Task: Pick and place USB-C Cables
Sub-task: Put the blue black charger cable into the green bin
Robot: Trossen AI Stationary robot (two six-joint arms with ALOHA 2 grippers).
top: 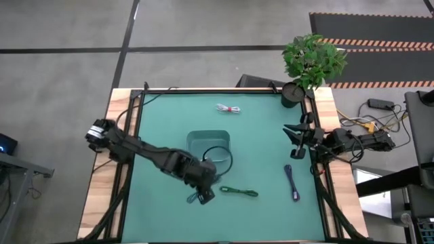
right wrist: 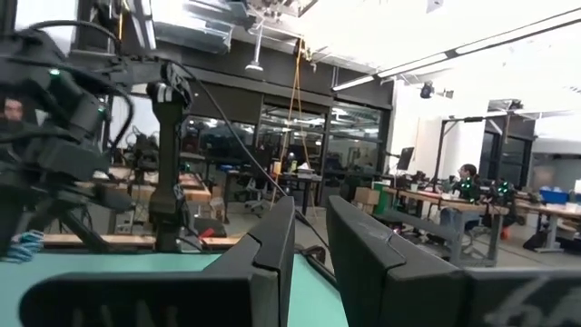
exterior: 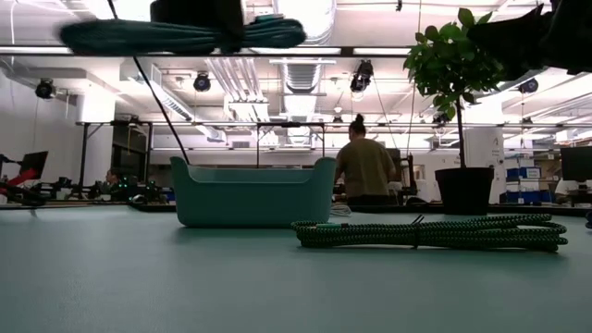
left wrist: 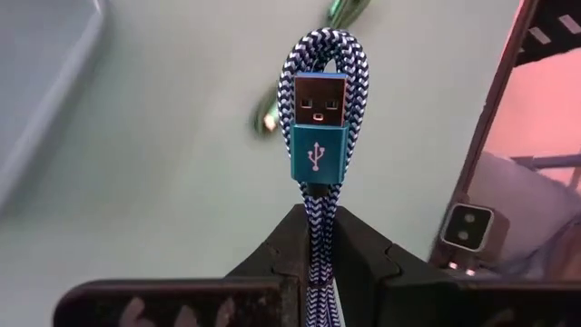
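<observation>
My left gripper (top: 202, 196) is raised over the mat near the front of the teal bin (top: 208, 146), shut on a blue-and-white braided USB-A cable (left wrist: 320, 118) with a teal plug. The low view shows that cable (exterior: 120, 37) high above the table. A green cable (top: 239, 192) lies flat on the mat just right of the left gripper. A dark blue cable (top: 293, 181) lies toward the right, and a white one (top: 229, 108) near the far edge. My right gripper (top: 296, 137) waits at the right edge, its fingers a narrow gap apart with nothing between them. My left gripper pinches the bundled strands (left wrist: 315, 195) of the braided cable between its two fingers, slanting down from above. The looped end and the teal plug (left wrist: 319, 153) stick out past the fingertips. The bundle is lifted clear of the table and lies about level in the low view.
A potted plant (top: 312, 59) stands at the far right corner. The green cable (exterior: 430, 233) lies in front of the bin (exterior: 252, 192) in the low view. Thin black wire loops over the bin's right rim (top: 224, 157). People stand in the room beyond the table.
</observation>
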